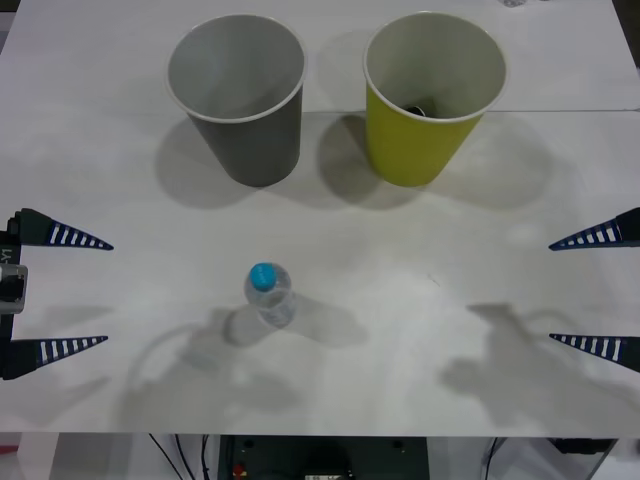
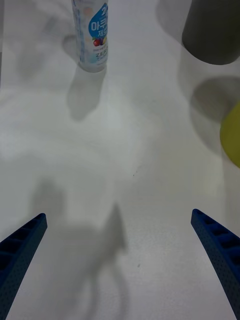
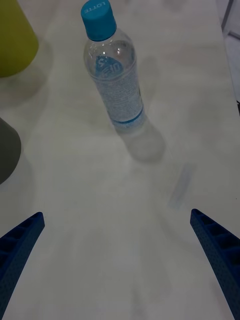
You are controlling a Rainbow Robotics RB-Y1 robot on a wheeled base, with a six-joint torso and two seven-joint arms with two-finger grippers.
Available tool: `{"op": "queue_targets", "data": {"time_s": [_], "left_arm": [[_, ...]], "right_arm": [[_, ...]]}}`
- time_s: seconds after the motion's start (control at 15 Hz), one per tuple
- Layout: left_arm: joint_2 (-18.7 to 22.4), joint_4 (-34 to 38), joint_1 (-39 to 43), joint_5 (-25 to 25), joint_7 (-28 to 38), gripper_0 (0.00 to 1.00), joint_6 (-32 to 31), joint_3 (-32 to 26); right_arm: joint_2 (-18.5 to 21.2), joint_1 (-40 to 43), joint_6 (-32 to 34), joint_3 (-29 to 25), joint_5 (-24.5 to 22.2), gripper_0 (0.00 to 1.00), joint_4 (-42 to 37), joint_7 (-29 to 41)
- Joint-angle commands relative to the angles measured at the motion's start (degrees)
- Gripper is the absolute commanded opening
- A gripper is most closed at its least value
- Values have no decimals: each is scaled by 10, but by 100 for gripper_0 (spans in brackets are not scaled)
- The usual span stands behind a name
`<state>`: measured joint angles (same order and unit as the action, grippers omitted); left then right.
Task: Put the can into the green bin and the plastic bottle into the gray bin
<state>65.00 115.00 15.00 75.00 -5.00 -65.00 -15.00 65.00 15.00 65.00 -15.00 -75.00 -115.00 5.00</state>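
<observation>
1. The left pincer [image 1: 90, 292] sits at the left edge of the white counter [image 1: 420, 310], its two blue ribbed fingers spread wide apart and holding nothing
2. The right pincer [image 1: 568, 292] sits at the opposite edge, fingers just as widely parted and empty; both point inward across the counter
3. Between the two pincers, nearer the left one but well apart from both, the plastic bottle [image 1: 269, 293] stands upright on the counter with its bright blue cap on top
4. In the left wrist view the bottle [image 3: 115, 80] stands well ahead of the open fingers [image 3: 20, 245], clear with a white-and-blue label
5. Farther back stand the two bins side by side, apart from each other: the gray bin [image 1: 240, 100] on the left and the green bin [image 1: 430, 100] on the right, both upright and open-topped
6. Something small and dark lies at the bottom of the green bin; what it is cannot be told
</observation>
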Motion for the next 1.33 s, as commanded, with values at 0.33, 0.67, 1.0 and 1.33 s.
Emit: {"op": "queue_targets", "data": {"time_s": [0.33, 0.67, 1.0, 1.33], "left_arm": [[-15, -18, 7, 6, 5, 100, -5, 16], [-32, -29, -1, -4, 17, 100, -6, 16], [-79, -128, -56, -72, -16, 100, -5, 75], [-110, -249, -123, -147, -123, 100, -5, 156]], "right_arm": [[0, 0, 0, 0, 0, 100, 0, 0], [0, 0, 0, 0, 0, 100, 0, 0], [0, 0, 0, 0, 0, 100, 0, 0], [0, 0, 0, 0, 0, 100, 0, 0]]}}
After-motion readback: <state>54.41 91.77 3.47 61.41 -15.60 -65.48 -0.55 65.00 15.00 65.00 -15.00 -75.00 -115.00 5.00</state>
